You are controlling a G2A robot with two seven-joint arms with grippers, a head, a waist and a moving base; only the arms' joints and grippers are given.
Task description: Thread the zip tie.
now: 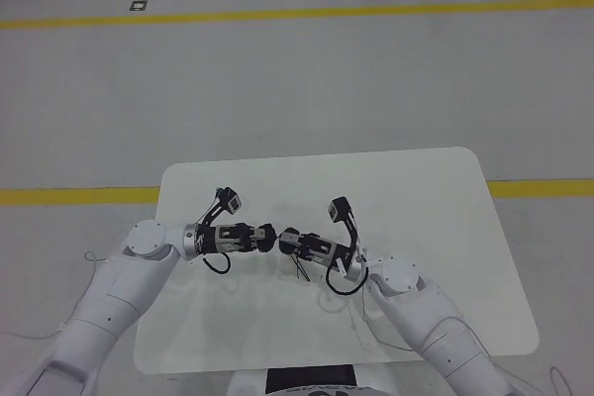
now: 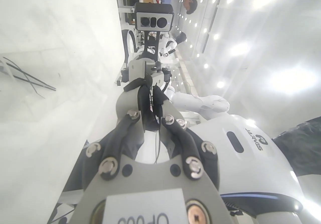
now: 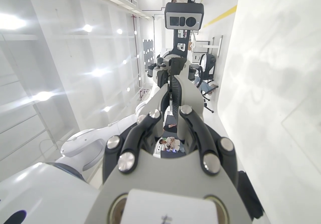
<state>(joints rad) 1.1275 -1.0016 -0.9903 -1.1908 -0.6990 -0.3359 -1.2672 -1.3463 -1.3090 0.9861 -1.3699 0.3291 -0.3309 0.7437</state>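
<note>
Above the middle of the white table [image 1: 426, 198] my two grippers meet tip to tip. My left gripper [image 1: 266, 236] [image 2: 148, 95] is shut on a thin black zip tie [image 2: 158, 134], whose tail runs back between the fingers toward the wrist. Facing it, my right gripper [image 1: 290, 239] [image 3: 172, 85] is also shut, with a narrow black strip of the zip tie [image 3: 176, 65] standing out past its fingertips. Where the two ends meet is hidden between the fingertips.
Several spare black zip ties [image 1: 299, 265] [image 2: 27, 79] lie crossed on the table below the right gripper. The table's far side and right half are bare. Black cables loop under both wrists.
</note>
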